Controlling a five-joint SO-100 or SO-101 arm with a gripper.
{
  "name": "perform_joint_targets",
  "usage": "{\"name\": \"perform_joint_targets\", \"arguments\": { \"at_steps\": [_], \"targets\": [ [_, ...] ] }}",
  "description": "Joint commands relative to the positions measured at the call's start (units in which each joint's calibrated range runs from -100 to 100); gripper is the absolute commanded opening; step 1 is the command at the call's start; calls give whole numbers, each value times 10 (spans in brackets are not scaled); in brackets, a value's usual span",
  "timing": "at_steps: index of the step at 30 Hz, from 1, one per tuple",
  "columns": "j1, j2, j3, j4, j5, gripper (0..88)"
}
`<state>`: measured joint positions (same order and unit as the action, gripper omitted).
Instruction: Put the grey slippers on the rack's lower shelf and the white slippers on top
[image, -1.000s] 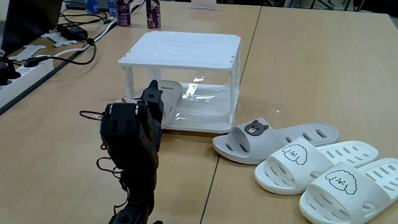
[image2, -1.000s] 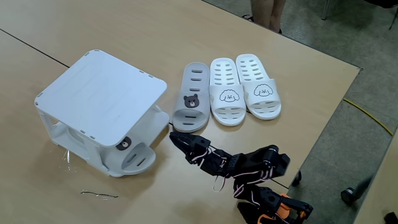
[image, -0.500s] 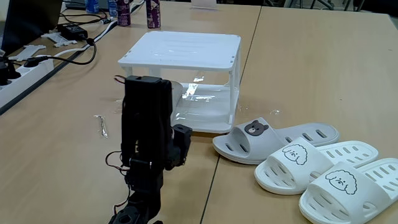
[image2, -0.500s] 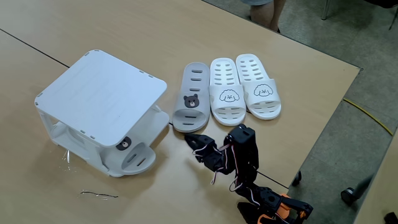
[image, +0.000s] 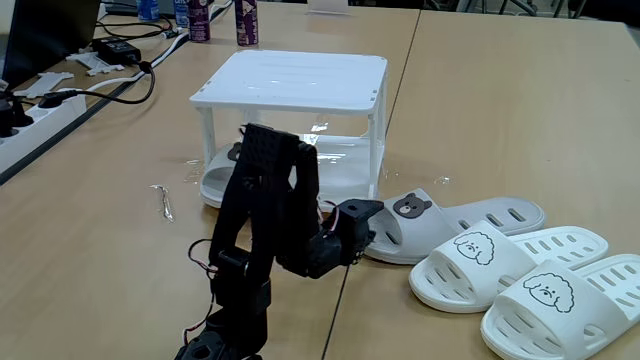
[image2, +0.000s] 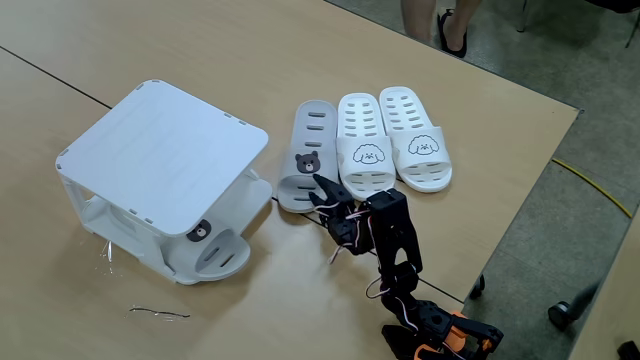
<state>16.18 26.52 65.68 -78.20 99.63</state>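
**A:** So where did we stand at this point? One pale grey slotted slipper with the little brown bear face (image2: 213, 245) was already sitting on the glossy white bottom shelf (image: 330, 182) of the small white plastic two-tier rack (image2: 165, 150), toe end poking out toward the front. We figured that's one half of the grey pair done.

**B:** Yep, and the other grey bear slipper (image: 440, 222) was on the tan table (image: 480, 100), just beside the rack's corner post, with the two bright white fluffy-dog slippers (image2: 392, 140) lined up right next to it, all three touching side by side in one fixed view. We guessed they were laid out in a row like that so the arm could work through them one by one, greys first since the lower shelf gets harder to reach once the top is loaded.

**A:** Makes sense. What about the arm?

**B:** The black arm (image: 270, 220) was folded over at the elbow, upper link standing tall in front of the rack, forearm dropping low and reaching sideways. The gripper (image2: 320, 190) ended up right at the toe end of that loose grey slipper, near the bear face.

**A:** Fingers spread or together?

**B:** Partly spread, though it's all black on black and small in both fixed views. It didn't look clamped on anything, the slipper lay flat on the table.

**A:** So our read was: lining up for the second grey pickup, whites untouched, top tier bare.
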Motion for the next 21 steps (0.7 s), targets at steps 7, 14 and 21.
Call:
{"name": "perform_joint_targets", "arguments": {
  "at_steps": [7, 14, 21],
  "targets": [
    [2, 88, -210, -6, 4, 286],
    [2, 179, -346, -3, 4, 290],
    [26, 211, -470, 82, 4, 288]
  ]
}}
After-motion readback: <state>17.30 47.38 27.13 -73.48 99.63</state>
